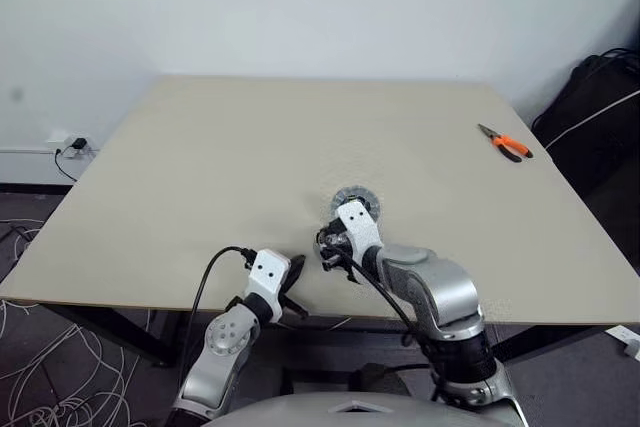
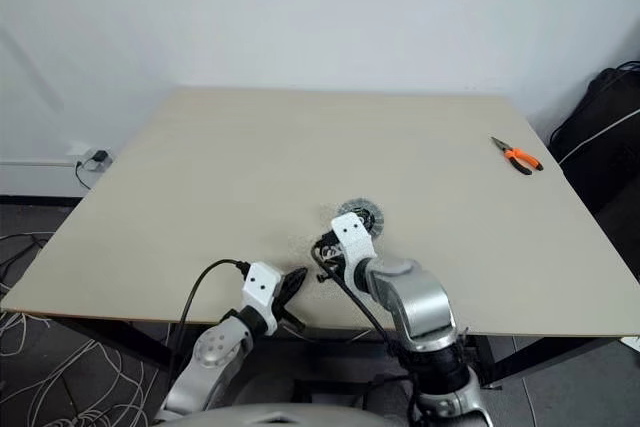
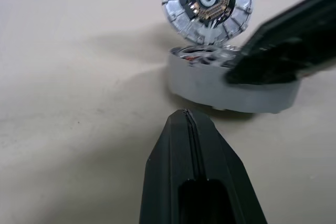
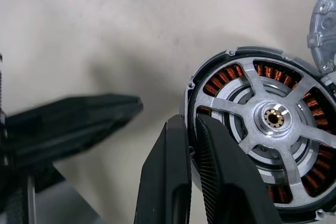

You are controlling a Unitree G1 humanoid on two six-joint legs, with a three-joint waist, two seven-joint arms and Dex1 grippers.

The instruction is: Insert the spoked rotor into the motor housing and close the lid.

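Note:
The motor housing (image 4: 210, 85) lies flat near the table's front edge, its copper coils ringing the spoked rotor (image 4: 273, 116), which sits inside it. The lid (image 3: 206, 2) stands tilted up at the housing's far rim, ribbed face and dark centre showing; it also peeks past my right hand as a grey disc (image 1: 357, 197). My right gripper (image 4: 189, 119) hangs over the housing's near rim, fingers almost together with nothing between them. My left gripper (image 3: 186, 115) is shut and holds nothing. It points at the housing (image 3: 231, 85) from a short way off.
Orange-handled pliers (image 1: 505, 143) lie at the far right of the tan table (image 1: 200, 167). A black bag (image 1: 600, 112) stands beyond the table's right edge. Loose cables cover the floor (image 1: 50, 387) at the left. The housing sits close to the table's front edge.

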